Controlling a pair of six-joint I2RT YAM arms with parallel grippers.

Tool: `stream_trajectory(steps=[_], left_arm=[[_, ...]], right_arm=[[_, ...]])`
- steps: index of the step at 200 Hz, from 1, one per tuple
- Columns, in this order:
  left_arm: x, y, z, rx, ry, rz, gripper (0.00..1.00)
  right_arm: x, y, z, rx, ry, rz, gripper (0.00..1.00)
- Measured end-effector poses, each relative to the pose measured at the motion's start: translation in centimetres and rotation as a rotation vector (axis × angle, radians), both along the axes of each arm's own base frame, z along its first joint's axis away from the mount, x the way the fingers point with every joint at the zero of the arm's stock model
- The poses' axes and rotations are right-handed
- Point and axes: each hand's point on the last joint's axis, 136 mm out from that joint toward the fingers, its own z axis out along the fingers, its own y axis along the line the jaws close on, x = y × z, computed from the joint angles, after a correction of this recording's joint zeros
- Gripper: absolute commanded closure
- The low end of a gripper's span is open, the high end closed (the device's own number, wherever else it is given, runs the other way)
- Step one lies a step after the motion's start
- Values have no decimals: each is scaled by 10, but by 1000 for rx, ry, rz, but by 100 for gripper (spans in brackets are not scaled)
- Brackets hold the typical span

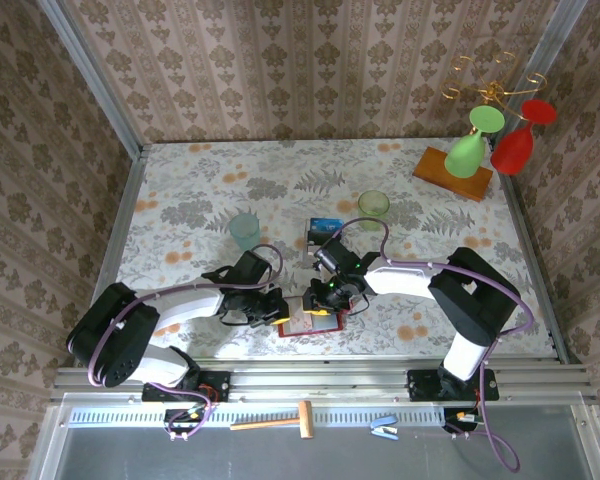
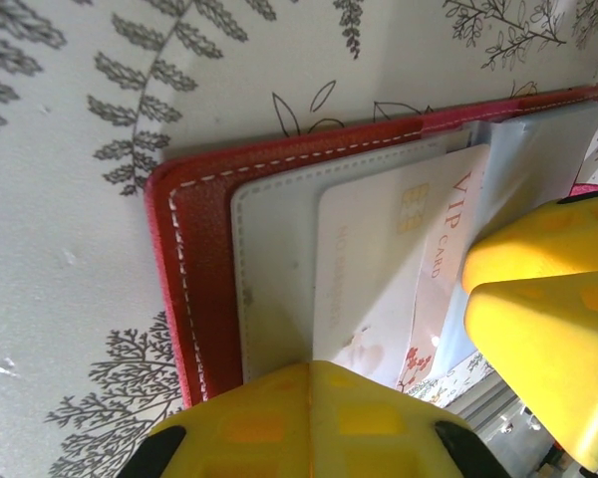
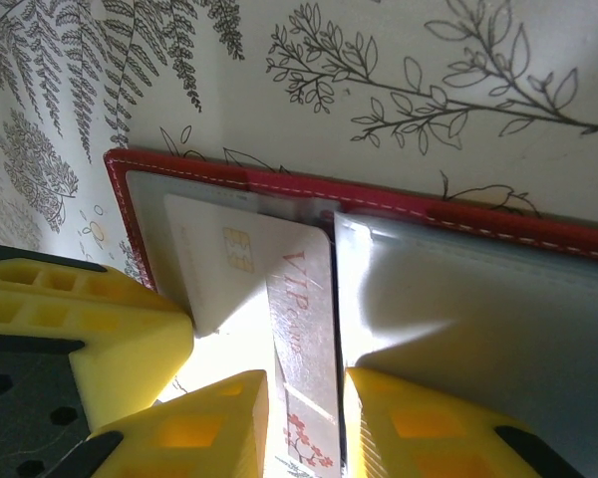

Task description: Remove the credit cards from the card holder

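Left wrist: red holder (image 2: pixel 194 259) open, pale card (image 2: pixel 379 259) | L gripper (image 2: pixel 314 398) closed | R gripper (image 3: pixel 306 398) unclear

Red card holder (image 2: pixel 179 299), grey inside; pale pinkish card (image 2: pixel 364 269).

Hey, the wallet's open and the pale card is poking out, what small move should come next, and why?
Probably close the right gripper on the card's VIP end, to ease the pale card out of its pocket. The card lies partly out of the open card holder, the gripper's fingers flank its VIP end, and the shut left gripper seems to pin the holder's grey inside.
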Motion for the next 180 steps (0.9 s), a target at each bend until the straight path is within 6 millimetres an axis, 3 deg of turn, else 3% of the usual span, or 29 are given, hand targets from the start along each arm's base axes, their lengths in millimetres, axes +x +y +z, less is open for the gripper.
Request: stream_trajectory(steps=[180], left_arm=[[0, 0, -1, 0, 1, -3, 95]], right_arm=[[-3, 4, -2, 44, 36, -5, 71]])
